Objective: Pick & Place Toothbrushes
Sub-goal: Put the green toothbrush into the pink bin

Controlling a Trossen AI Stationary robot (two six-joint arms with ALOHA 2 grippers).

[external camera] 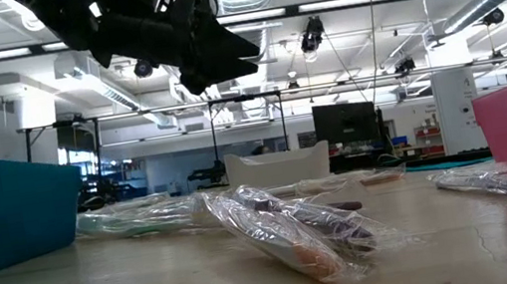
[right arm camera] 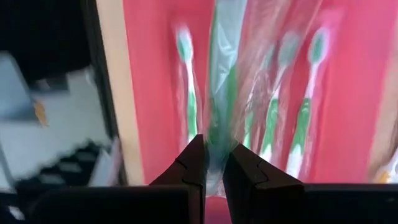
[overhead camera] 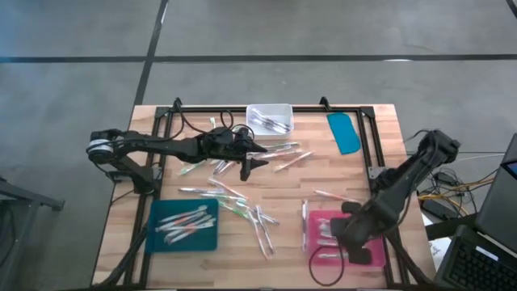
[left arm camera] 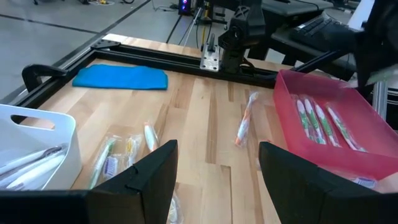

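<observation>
- My right gripper (right arm camera: 214,163) was pinched shut on a wrapped green toothbrush (right arm camera: 219,93), hanging it just above the pink tray (overhead camera: 355,242) at the table's near right corner.
- Under that pinch, several green-handled brushes already lay side by side on the tray's floor.
- My left gripper (left arm camera: 217,168) hovered with its fingers spread wide and nothing between them, over the middle of the table (overhead camera: 380,137), near the small white bin (overhead camera: 270,118).
- Beyond its fingers an orange-handled brush (left arm camera: 245,126) lay on the bare wood, just beside the pink tray's wall, and more wrapped ones lay next to the bin.
- The bin itself held a few brushes, and the teal tray (overhead camera: 186,225) at the near left held some too.
- A flat blue lid-like piece (overhead camera: 344,132) lay at the far right, apart from the rest.
- I judged the sorting partly done: all three containers had brushes in them, yet a loose scatter (overhead camera: 242,202) was spread across the table's centre, waiting to be picked.
- The brush in my right grip had not been let go, so that placement was unfinished.
</observation>
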